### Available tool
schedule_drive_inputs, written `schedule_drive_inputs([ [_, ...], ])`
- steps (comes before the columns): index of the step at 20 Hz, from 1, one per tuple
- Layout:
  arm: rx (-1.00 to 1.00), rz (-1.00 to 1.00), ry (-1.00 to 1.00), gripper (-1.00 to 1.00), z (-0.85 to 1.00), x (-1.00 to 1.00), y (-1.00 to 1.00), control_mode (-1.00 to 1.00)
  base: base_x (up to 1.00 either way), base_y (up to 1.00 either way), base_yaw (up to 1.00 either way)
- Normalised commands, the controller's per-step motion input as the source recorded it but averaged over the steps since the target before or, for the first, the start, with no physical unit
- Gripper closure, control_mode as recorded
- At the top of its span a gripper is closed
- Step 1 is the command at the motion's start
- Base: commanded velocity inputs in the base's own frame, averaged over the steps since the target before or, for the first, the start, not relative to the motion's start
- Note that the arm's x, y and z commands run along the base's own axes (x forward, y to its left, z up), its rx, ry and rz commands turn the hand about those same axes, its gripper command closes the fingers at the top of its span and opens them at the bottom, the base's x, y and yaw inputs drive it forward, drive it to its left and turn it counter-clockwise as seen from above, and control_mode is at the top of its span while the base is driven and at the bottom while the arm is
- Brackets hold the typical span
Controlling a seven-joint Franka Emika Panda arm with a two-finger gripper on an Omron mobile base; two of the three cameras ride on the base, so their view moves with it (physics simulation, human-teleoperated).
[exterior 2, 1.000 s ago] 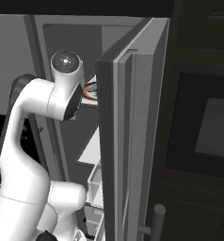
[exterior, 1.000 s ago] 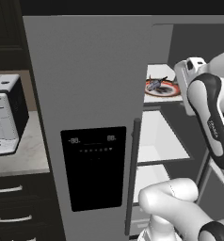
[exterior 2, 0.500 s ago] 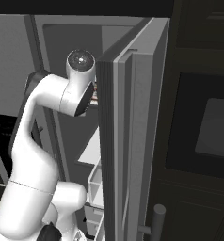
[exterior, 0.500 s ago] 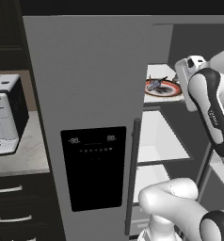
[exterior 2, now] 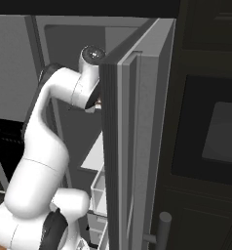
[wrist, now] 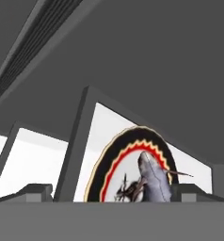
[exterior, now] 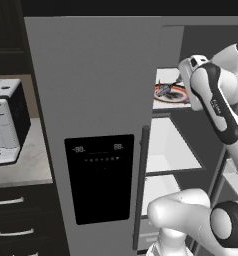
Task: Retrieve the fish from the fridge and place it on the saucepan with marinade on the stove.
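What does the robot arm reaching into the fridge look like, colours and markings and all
The arm is glossy white with rounded, tube-like links and dark grey to black bands at the joints. Small dark lettering runs along one link, too small to read. A round dark cap tops one joint. No loose cables show.

Arm: glossy white rounded links, dark grey/black joint bands. Round dark end cap with metallic sheen on upper joint. Small dark lettering along forearm link. Bulbous white base segments, black circular joint cover low.
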Motion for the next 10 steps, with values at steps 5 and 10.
schedule_drive_inputs([
  [5, 0.00, 0.07, 0.03, -1.00, 0.00, 0.35, -0.12, -1.00, 0.00, 0.00, 0.00],
  [10, -0.02, 0.07, 0.08, -1.00, -0.07, 0.46, 0.00, -1.00, 0.00, 0.00, 0.00],
])
